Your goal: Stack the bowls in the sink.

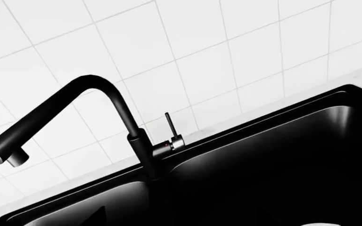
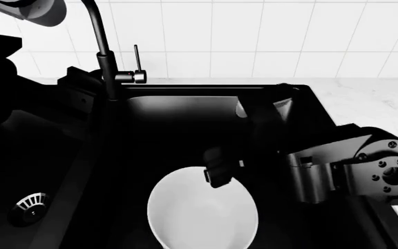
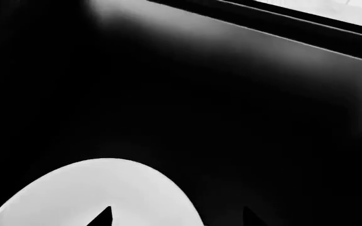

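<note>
Right gripper (image 2: 219,174) hovers over rim of glossy white round bowl (image 2: 202,212), at its 12 o'clock; fingers spread, nothing held. Bowl sits in right basin of matte black double sink (image 2: 185,93). Left gripper visible over left basin. Second bowl: cannot confirm. Judgement: bowl rigid, slippery, breakable; pinch rim wall, moderate force.

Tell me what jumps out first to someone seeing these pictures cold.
The glossy white bowl stands out most, bright against the matte black sink, low in the right-hand basin. Next comes the tall black faucet against the white tiled wall. The right gripper hangs over the bowl's far rim.
</note>
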Available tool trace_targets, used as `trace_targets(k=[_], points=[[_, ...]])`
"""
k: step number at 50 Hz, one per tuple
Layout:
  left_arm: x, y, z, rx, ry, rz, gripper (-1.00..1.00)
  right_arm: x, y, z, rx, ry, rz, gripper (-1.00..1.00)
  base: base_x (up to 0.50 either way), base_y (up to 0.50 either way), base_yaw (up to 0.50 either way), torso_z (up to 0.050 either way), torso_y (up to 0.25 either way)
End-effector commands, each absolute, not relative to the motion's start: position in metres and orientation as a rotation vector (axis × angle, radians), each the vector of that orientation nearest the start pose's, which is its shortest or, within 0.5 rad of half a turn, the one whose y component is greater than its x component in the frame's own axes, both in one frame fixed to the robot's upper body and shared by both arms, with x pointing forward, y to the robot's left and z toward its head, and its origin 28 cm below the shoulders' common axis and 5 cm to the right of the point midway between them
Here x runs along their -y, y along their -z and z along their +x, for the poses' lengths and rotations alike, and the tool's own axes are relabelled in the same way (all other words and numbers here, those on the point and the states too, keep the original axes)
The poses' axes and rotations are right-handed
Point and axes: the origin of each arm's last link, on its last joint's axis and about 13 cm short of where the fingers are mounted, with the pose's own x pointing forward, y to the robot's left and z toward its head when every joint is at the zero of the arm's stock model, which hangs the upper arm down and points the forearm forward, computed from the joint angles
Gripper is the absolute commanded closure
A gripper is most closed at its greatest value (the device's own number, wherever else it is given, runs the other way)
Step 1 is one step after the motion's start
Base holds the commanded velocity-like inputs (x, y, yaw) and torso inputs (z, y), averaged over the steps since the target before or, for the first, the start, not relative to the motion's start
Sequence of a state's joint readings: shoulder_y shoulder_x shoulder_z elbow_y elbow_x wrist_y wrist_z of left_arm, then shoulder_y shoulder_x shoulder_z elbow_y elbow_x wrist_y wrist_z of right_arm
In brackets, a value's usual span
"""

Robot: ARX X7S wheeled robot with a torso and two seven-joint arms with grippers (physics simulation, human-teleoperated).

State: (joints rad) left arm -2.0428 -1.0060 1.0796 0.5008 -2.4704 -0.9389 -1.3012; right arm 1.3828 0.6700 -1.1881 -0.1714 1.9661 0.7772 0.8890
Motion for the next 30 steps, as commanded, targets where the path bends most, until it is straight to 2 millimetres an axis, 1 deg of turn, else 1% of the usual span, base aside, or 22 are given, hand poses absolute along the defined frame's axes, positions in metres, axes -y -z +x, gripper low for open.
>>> trace_targets(k=[1, 4, 8, 12, 18, 24, 30], points=[[-0.233, -0.382, 0.145, -0.180, 0.166, 0.329, -1.00, 0.084, -0.263, 0.254, -0.585, -0.348, -0.168, -1.00, 0.00, 0.00, 0.00, 0.000, 0.000], [-0.233, -0.382, 0.145, -0.180, 0.167, 0.330, -1.00, 0.086, -0.273, 0.252, -0.562, -0.340, -0.164, -1.00, 0.00, 0.00, 0.00, 0.000, 0.000], [-0.233, -0.383, 0.145, -0.179, 0.167, 0.332, -1.00, 0.091, -0.294, 0.245, -0.506, -0.330, -0.153, -1.00, 0.00, 0.00, 0.00, 0.000, 0.000], [-0.233, -0.384, 0.144, -0.177, 0.165, 0.333, -1.00, 0.097, -0.317, 0.236, -0.442, -0.322, -0.141, -1.00, 0.00, 0.00, 0.00, 0.000, 0.000], [-0.232, -0.385, 0.143, -0.174, 0.165, 0.336, -1.00, 0.105, -0.344, 0.221, -0.354, -0.314, -0.120, -1.00, 0.00, 0.00, 0.00, 0.000, 0.000], [-0.231, -0.385, 0.141, -0.172, 0.164, 0.339, -1.00, 0.112, -0.364, 0.205, -0.283, -0.297, -0.107, -1.00, 0.00, 0.00, 0.00, 0.000, 0.000], [-0.231, -0.386, 0.140, -0.168, 0.164, 0.341, -1.00, 0.117, -0.378, 0.192, -0.239, -0.271, -0.113, -1.00, 0.00, 0.00, 0.00, 0.000, 0.000]])
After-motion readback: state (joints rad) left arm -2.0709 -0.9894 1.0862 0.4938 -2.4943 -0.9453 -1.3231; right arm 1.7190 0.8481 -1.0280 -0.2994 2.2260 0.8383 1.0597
